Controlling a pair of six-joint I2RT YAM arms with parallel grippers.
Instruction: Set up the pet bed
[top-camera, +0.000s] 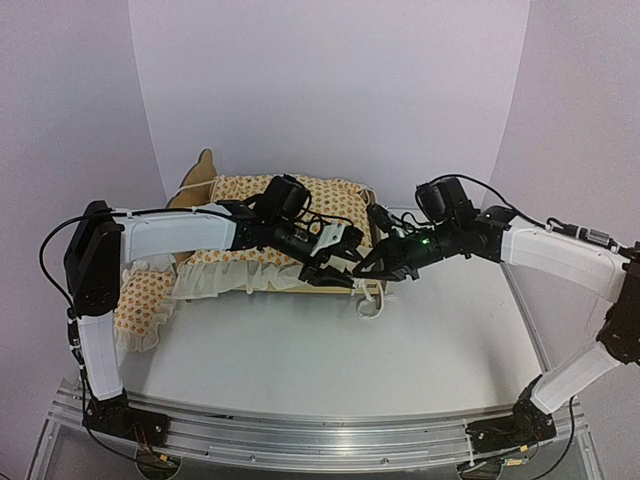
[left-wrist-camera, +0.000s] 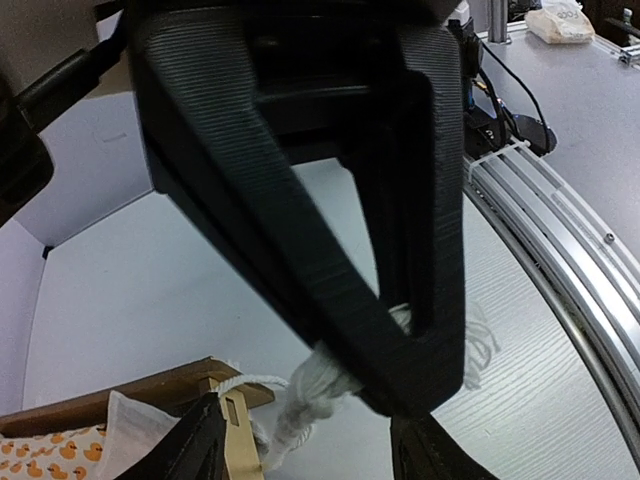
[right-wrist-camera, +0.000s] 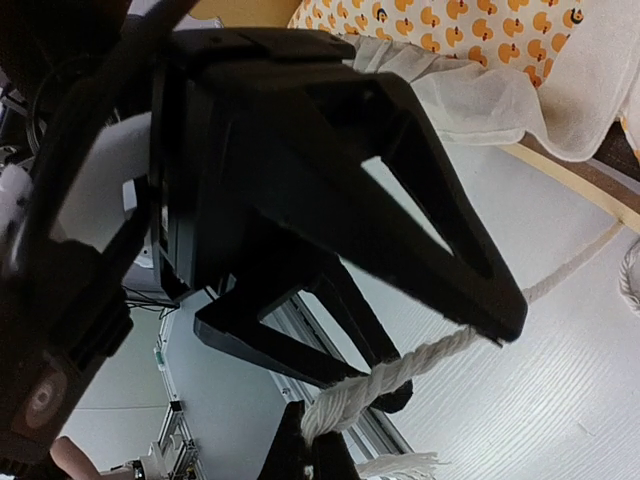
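Note:
The pet bed stands at the back left, its headboard on the left, with duck-print ruffled bedding draped over it. A matching pillow lies on the table to its left. A white rope hangs from the bed's front right corner. My right gripper is shut on that rope, its fingers at the bottom of the right wrist view. My left gripper is open, its fingers either side of the rope beside the wooden corner post.
The white table stretches in front of the bed. An aluminium rail runs along the near edge. White backdrop walls close in the back and sides. The two grippers are very close together at the bed corner.

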